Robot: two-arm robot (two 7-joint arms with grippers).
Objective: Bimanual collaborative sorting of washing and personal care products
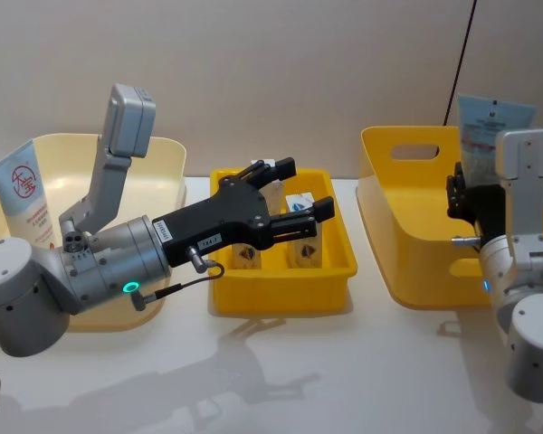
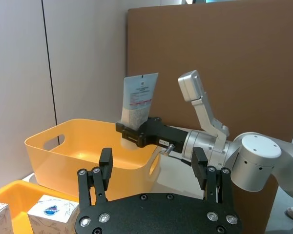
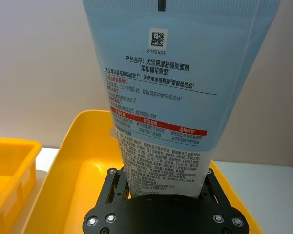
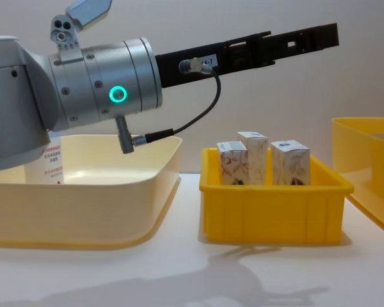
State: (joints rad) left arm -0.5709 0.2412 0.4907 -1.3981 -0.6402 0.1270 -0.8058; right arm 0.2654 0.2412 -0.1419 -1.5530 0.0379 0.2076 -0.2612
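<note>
R gripper (image 2: 129, 134) pinches soft light-blue tube (image 3: 178, 73) upright, flat crimped end up, over glossy orange bin (image 1: 407, 226). L gripper (image 1: 299, 194), black fingers spread, hangs over yellow tray (image 1: 281, 294) w/ small cartons (image 4: 256, 160). Red-logo tube (image 1: 23, 194) stands in cream tub (image 1: 167, 154).

Held tube (image 3: 178, 92): light blue over white, black print, red band; gripped in black right gripper (image 3: 161, 192).
Second tube (image 1: 23, 194): white, red circular logo; behind left gripper (image 1: 299, 193), black.
Cartons (image 4: 262, 160): white, possibly brown-patterned; below left gripper.
Middle tray (image 1: 339, 271): yellow.
Right bin (image 1: 407, 226): orange-yellow.
Left bin (image 4: 160, 185): cream.
</note>
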